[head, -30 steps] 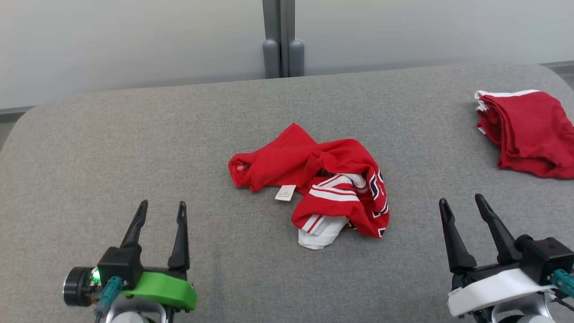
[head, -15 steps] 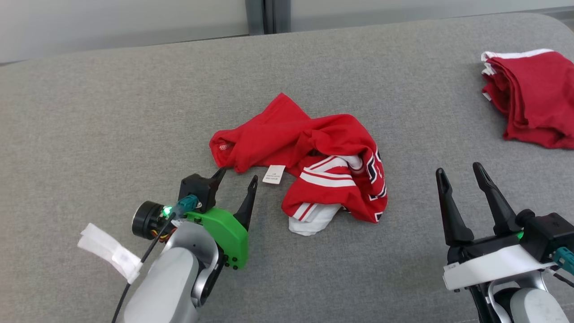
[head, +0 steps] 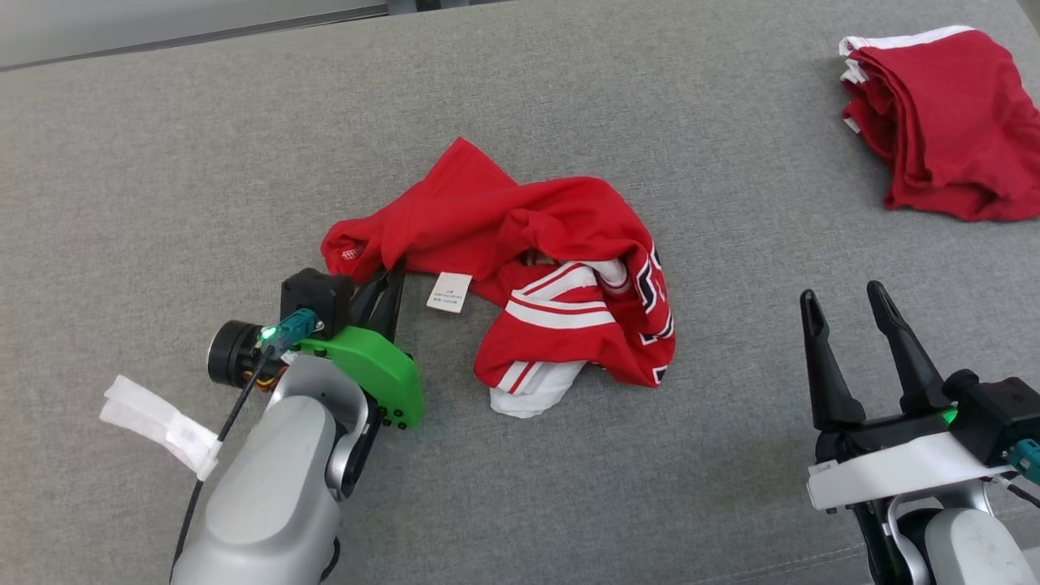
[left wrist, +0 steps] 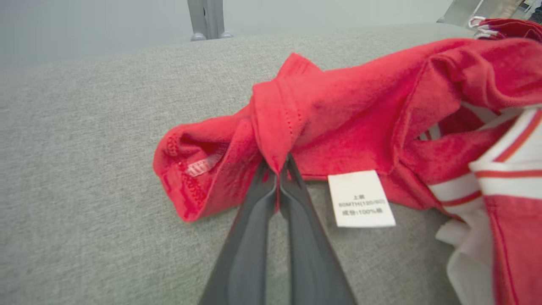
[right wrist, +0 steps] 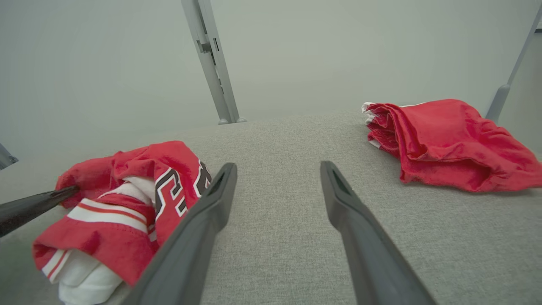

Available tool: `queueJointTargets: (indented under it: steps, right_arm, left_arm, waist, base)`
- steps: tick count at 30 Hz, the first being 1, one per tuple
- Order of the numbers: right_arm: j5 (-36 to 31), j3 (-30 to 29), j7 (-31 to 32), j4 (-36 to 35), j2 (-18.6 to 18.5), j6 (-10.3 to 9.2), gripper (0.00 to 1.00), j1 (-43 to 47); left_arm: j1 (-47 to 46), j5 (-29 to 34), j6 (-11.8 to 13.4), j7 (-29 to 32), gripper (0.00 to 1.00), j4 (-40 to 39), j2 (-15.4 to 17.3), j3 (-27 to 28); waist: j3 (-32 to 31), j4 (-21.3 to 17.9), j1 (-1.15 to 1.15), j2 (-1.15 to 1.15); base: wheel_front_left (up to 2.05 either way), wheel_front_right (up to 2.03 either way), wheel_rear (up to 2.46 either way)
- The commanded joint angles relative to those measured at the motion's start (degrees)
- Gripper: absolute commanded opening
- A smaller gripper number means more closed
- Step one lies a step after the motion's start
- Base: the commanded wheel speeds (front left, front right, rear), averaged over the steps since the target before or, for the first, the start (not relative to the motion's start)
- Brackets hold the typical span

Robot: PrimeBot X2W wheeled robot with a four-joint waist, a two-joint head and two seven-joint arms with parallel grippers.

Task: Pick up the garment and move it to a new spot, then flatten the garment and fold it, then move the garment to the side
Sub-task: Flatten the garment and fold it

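L jaws pinched on garment (head: pixel 504 219) near-left edge, prob. hem fold, R jaws spread, apart to its right

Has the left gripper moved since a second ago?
Yes. The left gripper went forward to the crumpled red jersey, now shut on its edge beside the white label.

The left end effector (head: pixel 392 276) reached the garment (head: pixel 520 227) and pinched its fold.

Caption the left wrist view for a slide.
Left hand pinching a fold of the crumpled red garment, just beside its white label.
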Motion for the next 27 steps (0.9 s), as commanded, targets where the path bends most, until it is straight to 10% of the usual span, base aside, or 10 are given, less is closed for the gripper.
queueJointTargets:
  steps: [1, 20, 27]
  right_arm:
    - [0.05, -0.13, -0.15, 0.1, 0.06, -0.09, 1.0, -0.64]
    - [0.16, -1.2, 0.89, -0.98, -0.59, -0.09, 1.0, 0.09]
    - [0.0, -1.1, 1.06, -1.51, -0.98, -0.09, 1.0, -1.08]
  left_arm:
    - [-0.75, -0.04, -0.29, -0.96, 0.0, -1.16, 0.76, 0.32]
    - [24.16, -6.37, 15.08, 9.75, 0.0, -33.84, 10.35, 12.57]
    - [27.76, -10.12, 13.89, 6.88, 0.09, -28.66, 7.78, 13.69]
  waist:
    - [-0.23, 0.95, 0.0, 0.0]
    - [-0.41, 9.1, 0.0, 0.0]
    - [0.26, 8.71, 0.0, 0.0]
  base:
    - [0.0, 0.0, 0.0]
    - [0.0, 0.0, 0.0]
    - [0.0, 0.0, 0.0]
